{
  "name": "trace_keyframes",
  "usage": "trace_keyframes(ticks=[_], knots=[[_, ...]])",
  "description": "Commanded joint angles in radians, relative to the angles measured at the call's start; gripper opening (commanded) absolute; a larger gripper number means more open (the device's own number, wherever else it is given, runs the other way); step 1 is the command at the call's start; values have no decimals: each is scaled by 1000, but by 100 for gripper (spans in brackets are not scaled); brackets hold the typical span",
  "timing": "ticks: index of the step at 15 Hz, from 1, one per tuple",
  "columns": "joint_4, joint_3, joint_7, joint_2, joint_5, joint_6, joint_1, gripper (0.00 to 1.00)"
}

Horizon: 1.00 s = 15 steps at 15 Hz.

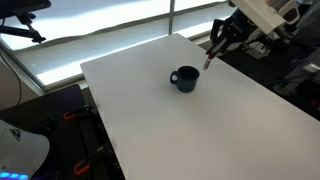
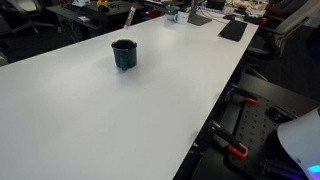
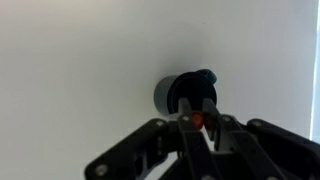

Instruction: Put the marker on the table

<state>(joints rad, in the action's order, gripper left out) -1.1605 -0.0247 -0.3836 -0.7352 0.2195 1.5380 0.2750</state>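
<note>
The dark blue mug stands on the white table toward its far side; it also shows in an exterior view and in the wrist view. My gripper hangs above the table's far right edge, right of the mug, shut on the thin light-coloured marker, which points down. In the wrist view the fingers are shut on the marker's reddish end, with the mug just beyond them. The gripper does not show in the exterior view with the desks behind.
Beyond the table are desks with dark equipment and chairs. Black frames with orange clamps stand beside the table's long edge. The table's far edge lies close to the gripper.
</note>
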Motion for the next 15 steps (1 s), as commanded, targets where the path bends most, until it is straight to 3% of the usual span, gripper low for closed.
trace_keyframes(ticks=[1, 15], knots=[[-154, 19, 10, 96, 6, 83, 3, 4], [-459, 27, -22, 130, 38, 341, 18, 4]])
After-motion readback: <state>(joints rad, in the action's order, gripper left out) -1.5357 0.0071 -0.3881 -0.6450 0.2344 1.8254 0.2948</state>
